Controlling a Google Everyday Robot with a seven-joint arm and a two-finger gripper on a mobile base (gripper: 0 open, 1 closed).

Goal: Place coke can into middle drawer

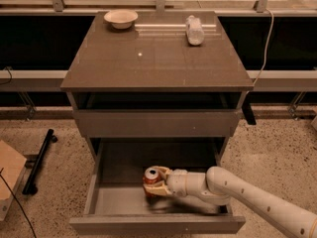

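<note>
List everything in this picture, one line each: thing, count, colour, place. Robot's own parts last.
cabinet: one, grey-brown, centre of view
bowl: one, pale, back left of the cabinet top
plastic bottle: one, clear whitish, lying back right on the cabinet top
upper drawer: one, grey-brown, just under the cabinet top
middle drawer: one, grey-brown with pale floor, pulled open below the upper drawer
coke can: one, red with silver top, upright inside the middle drawer
black bar: one, black, on the floor at left
cable: one, pale, hanging at right
arm: one, whitish, reaching in from the lower right
end effector: one, whitish, inside the middle drawer, opening around the coke can
</note>
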